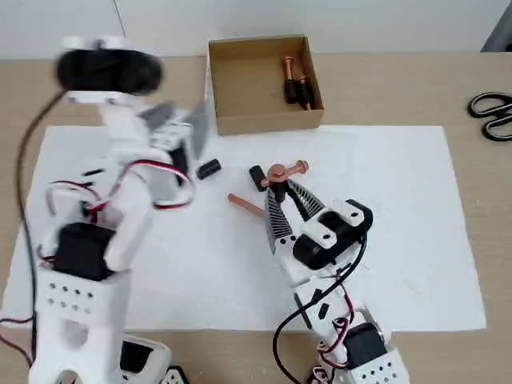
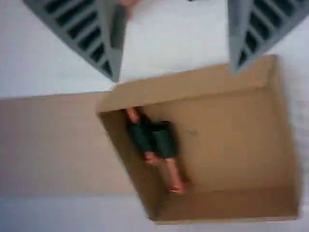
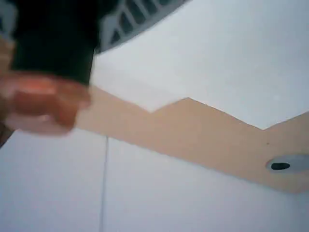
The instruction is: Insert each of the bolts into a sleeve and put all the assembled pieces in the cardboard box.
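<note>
Two sleeved bolts (image 1: pixel 294 82) lie in the cardboard box (image 1: pixel 264 122); a third is gripped outside it.
The right tool (image 1: pixel 278 186) is closed on a bolt-and-sleeve piece (image 1: pixel 276 171) over the white sheet (image 1: pixel 400 224), just in front of the box. A loose sleeve (image 1: pixel 209 170) and a loose bolt (image 1: pixel 245 205) lie near it on the sheet. The left tool (image 2: pixel 174 72), fingers spread wide and holding nothing, hangs at the box's edge. Scissors (image 1: pixel 492 112) lie on the table (image 1: pixel 400 88).
</note>
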Robot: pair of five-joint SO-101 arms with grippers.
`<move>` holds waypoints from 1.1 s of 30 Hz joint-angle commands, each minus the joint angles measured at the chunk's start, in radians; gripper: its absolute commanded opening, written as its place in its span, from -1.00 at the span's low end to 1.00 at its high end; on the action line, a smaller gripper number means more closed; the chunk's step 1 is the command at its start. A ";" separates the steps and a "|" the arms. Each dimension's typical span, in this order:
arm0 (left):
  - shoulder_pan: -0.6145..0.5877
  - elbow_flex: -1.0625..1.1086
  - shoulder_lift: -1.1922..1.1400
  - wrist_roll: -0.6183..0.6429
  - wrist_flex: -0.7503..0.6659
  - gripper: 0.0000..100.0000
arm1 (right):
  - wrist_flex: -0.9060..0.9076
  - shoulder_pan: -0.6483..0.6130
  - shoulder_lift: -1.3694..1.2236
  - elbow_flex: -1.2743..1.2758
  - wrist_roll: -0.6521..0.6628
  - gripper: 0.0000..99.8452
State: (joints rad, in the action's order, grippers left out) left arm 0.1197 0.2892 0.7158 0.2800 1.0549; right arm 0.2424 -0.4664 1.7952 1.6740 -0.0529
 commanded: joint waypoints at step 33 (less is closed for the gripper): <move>-0.305 0.275 0.315 -0.393 0.493 -0.57 | -0.139 0.151 -1.623 -1.481 0.087 -0.99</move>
State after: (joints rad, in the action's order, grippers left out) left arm -0.1872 0.5439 0.9383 -0.1097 1.5597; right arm 0.1534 -0.3345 0.3498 0.3989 0.0238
